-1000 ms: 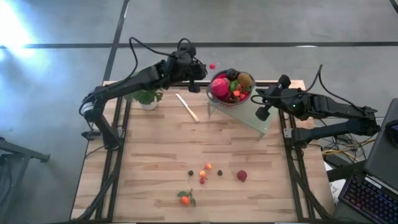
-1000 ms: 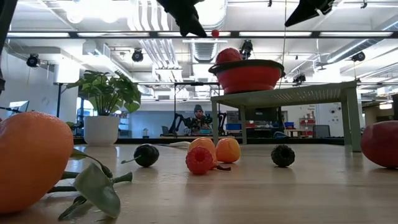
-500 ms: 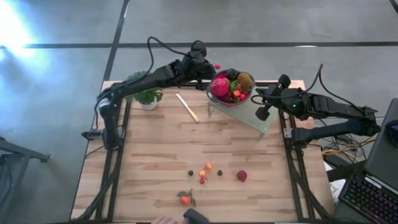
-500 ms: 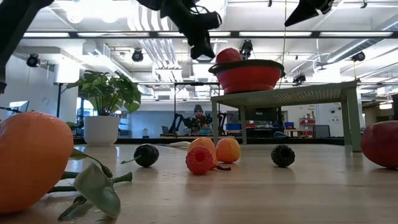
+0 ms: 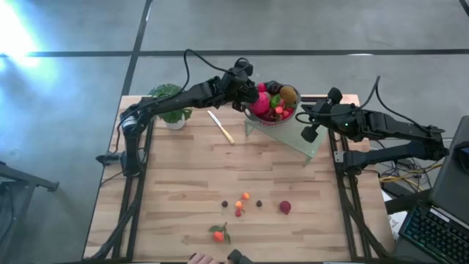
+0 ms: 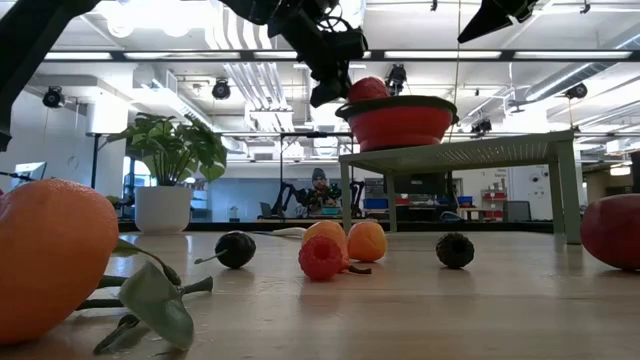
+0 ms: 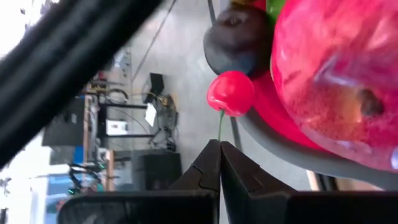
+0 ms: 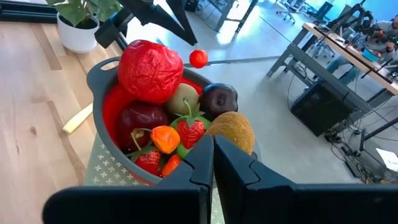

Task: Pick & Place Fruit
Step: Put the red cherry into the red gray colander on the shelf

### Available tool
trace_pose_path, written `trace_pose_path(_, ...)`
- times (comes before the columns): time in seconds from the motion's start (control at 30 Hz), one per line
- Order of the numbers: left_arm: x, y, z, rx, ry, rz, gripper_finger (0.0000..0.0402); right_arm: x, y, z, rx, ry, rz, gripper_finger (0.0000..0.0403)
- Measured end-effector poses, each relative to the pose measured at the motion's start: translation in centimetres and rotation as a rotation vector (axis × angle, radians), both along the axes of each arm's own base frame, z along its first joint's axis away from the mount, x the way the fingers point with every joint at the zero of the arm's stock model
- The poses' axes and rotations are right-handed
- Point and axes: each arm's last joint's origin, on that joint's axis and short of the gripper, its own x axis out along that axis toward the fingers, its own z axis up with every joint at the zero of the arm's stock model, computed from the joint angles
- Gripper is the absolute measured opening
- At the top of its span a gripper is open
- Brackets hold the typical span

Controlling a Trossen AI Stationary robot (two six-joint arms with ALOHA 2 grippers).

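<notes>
No text, label, brand, number or sign can be read anywhere in these views, on the table or in the room behind.

1. Table (image 5: 183, 176): pale wood planks, matt.
2. Bowl (image 8: 102, 78): smooth plastic, grey outside, red inside.
3. Cherry (image 7: 231, 93): super glossy.
4. Kiwi (image 8: 231, 132): fuzzy, dull.
5. Apple (image 8: 150, 70): crinkly, shiny skin.

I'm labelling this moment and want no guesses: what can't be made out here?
- Cherry in left gripper: over or outside the bowl, unclear.
- Bowl's lower fruit: buried under the red apple, all views.
- Dark berries: kind too small, high view.
- Tangerine: cut off, low view.
</notes>
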Motion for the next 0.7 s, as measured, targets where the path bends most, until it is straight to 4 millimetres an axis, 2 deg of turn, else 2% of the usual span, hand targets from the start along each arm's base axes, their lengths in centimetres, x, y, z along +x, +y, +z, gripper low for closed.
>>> trace_pose_path(0.27,0.8,-0.5,-0.9,0.086,0.115,-0.074,0.0015,0.0,0.0,0.0,-0.007,0.008,0.004,0.0008)
trace_pose_path(0.53,1.5,-1.4,-1.5,0.155,0.199,-0.139,0.0010,0.0,0.0,-0.1,-0.009,0.018,0.006,0.0008)
trace_pose_path(0.7,1.6,-1.7,-1.5,0.191,0.235,-0.167,0.0039,0.0,0.0,-0.1,-0.014,0.024,0.009,0.0008)
